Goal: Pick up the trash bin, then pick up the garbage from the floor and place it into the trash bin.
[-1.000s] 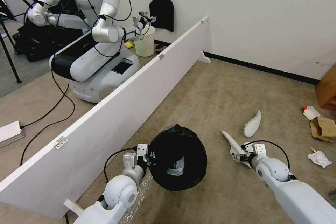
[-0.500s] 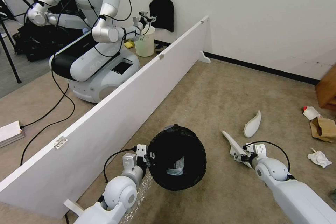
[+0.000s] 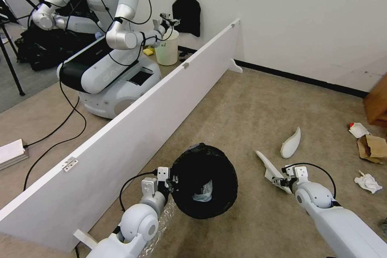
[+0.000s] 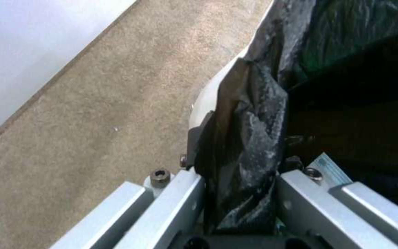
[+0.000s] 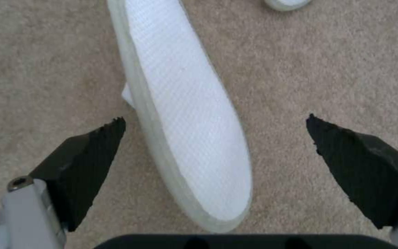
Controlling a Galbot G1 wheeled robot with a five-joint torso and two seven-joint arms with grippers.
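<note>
The slipper (image 5: 185,114) could slip away, I think, because it was thin and lay tipped on its side on the carpet (image 3: 250,100). The right claw (image 5: 215,138) hung over it, spread wide, one finger on each side, touching nothing. The left claw (image 4: 240,193) pinched the rim of the trash bin (image 3: 203,181), which sat just beside the slipper.

A long white partition board (image 3: 161,100) crosses the carpet (image 3: 242,100); apparently a second robot (image 3: 105,48) behind.
</note>
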